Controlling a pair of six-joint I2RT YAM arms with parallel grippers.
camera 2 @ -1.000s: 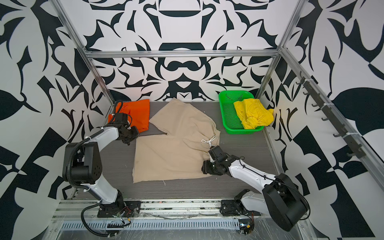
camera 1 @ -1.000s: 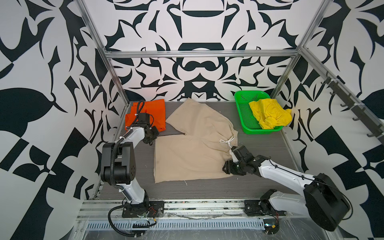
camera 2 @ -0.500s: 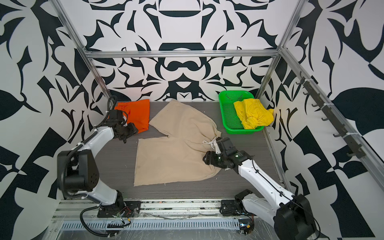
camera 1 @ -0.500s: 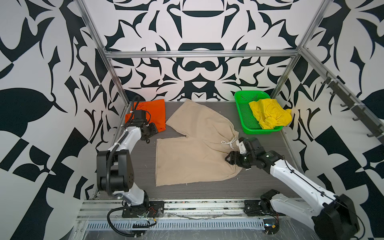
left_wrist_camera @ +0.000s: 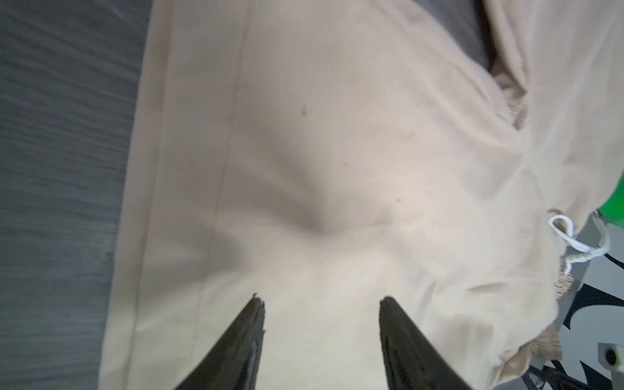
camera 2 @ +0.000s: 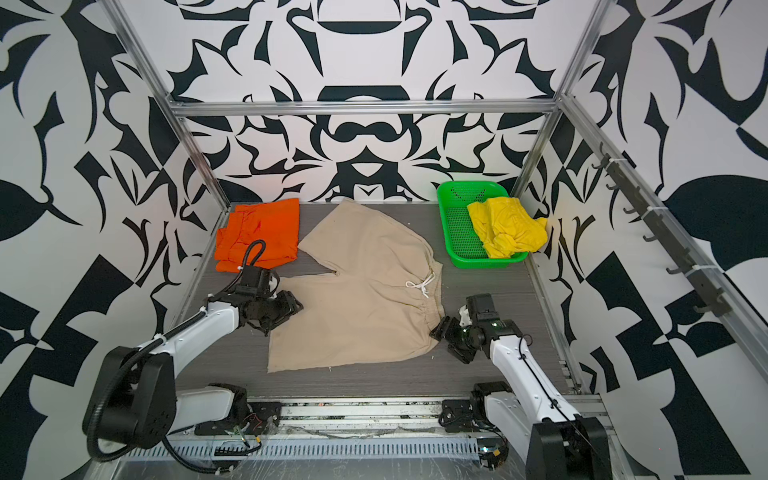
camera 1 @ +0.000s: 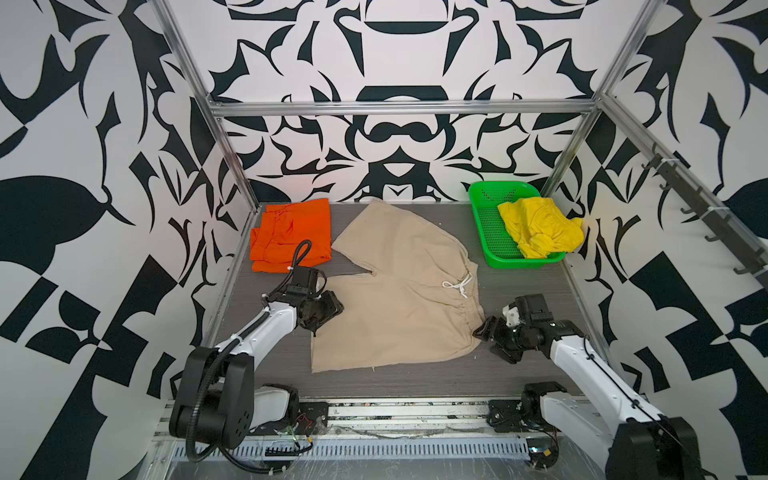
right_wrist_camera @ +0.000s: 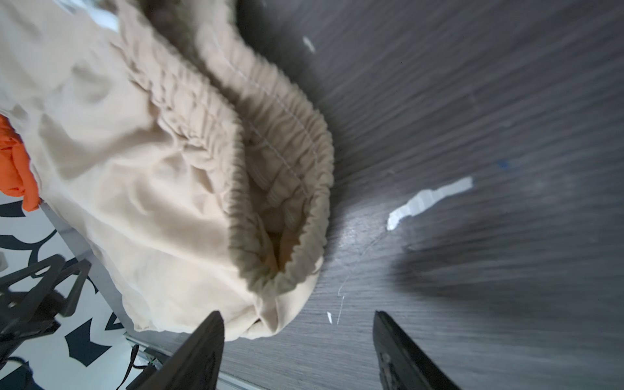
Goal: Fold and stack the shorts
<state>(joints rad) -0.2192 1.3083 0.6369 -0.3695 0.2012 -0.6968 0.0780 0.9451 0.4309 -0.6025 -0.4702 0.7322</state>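
both tools have let go of the beige cloth shorts with a white drawstring (camera 1: 399, 299), which now lie spread flat and unfolded in the middle of the dark grey wood-grain desk (camera 1: 415, 382), waistband toward the right and the 2 legs toward the left. the left tool (camera 1: 326, 318) is open, its jaws apart over the outer edge of the near leg with no cloth between them; the left wrist view confirms this (left_wrist_camera: 320, 304). the right tool (camera 1: 492, 343) is also open and empty, resting just beside the near waistband corner and clear of the fabric, as the right wrist view shows (right_wrist_camera: 297, 317). compared with 1 second ago, the left tool has moved from the inner hem corner of the near leg, next to the bright orange cloth shorts (camera 1: 291, 232), toward the front of the desk, and the right tool has backed off the waistband to the right. the garment itself has barely shifted. this suggests that spreading is finished and the first fold of the beige shorts is the next step. the orange shorts sit folded in the far left corner. the bright yellow cloth shorts (camera 1: 536, 226) remain crumpled in the green perforated plastic basket (camera 1: 490, 191), so 2 of 3 garments are still to be folded and stacked.
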